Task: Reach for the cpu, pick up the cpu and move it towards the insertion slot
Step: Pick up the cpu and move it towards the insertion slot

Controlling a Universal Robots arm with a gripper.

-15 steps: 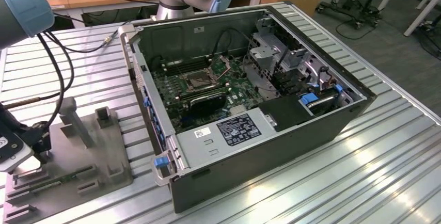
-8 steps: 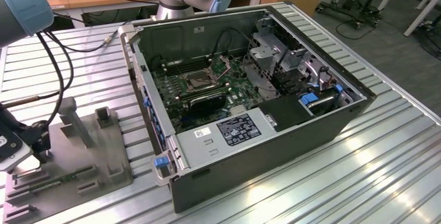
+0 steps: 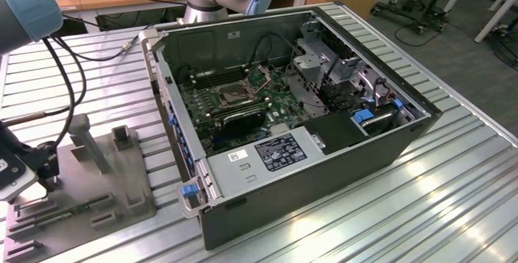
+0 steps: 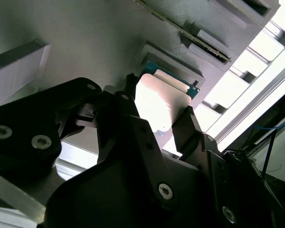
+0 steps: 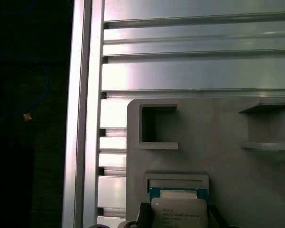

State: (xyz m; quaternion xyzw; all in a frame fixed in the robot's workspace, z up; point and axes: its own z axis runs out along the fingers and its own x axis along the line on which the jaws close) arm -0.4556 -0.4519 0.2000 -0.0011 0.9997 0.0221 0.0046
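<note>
Cpu (image 4: 162, 100) — tool (image 4: 157, 99) astride, grey tray (image 4: 85, 38) beneath

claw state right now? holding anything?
Claw: at the cpu, which sits in its grey tray recess; closed on it, holding it.

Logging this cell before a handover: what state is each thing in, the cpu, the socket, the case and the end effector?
cpu: lying in its recess in the grey tray, metal face up.
insertion slot: on the board, no chip seen in it.
computer case: side panel off, inside exposed.
end effector: down at the cpu; closed on it.
</note>
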